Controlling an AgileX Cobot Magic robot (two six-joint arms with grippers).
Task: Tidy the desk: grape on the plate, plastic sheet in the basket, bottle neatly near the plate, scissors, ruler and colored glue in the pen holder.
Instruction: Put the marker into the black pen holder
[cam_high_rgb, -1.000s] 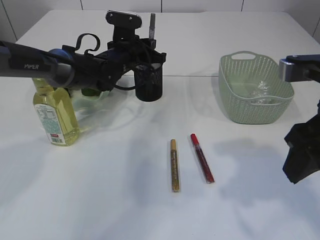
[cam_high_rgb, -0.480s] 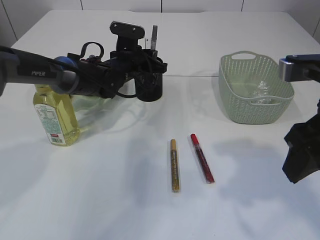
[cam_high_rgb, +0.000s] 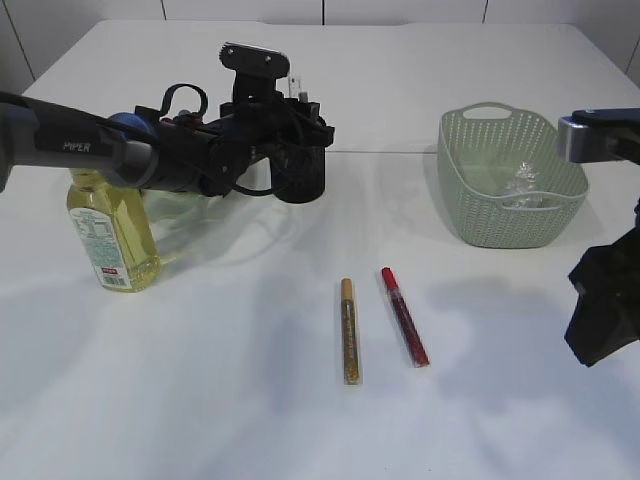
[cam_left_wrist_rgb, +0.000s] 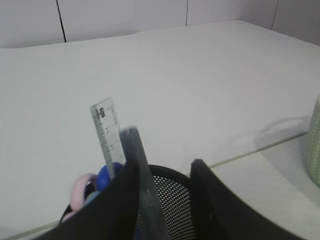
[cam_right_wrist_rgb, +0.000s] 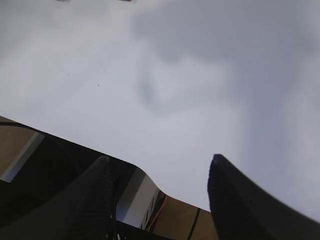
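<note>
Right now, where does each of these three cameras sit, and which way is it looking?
Exterior view: in front of the table, slanting down at bottle, basket and two glue pens; both arms show.
Left wrist view: on the left arm, looking past the left gripper into the pen holder with ruler.
Right wrist view: on the right arm, facing bare table; right gripper shows.
Shared: exterior and left wrist views both see the pen holder.

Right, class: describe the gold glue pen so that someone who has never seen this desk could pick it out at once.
Start at the green basket on the right of the white table, then look toward the front middle, where two pens lie side by side on the bare surface. The gold glue pen is the left one, glittery gold with a tan cap, unlike the red glue pen beside it.
</note>
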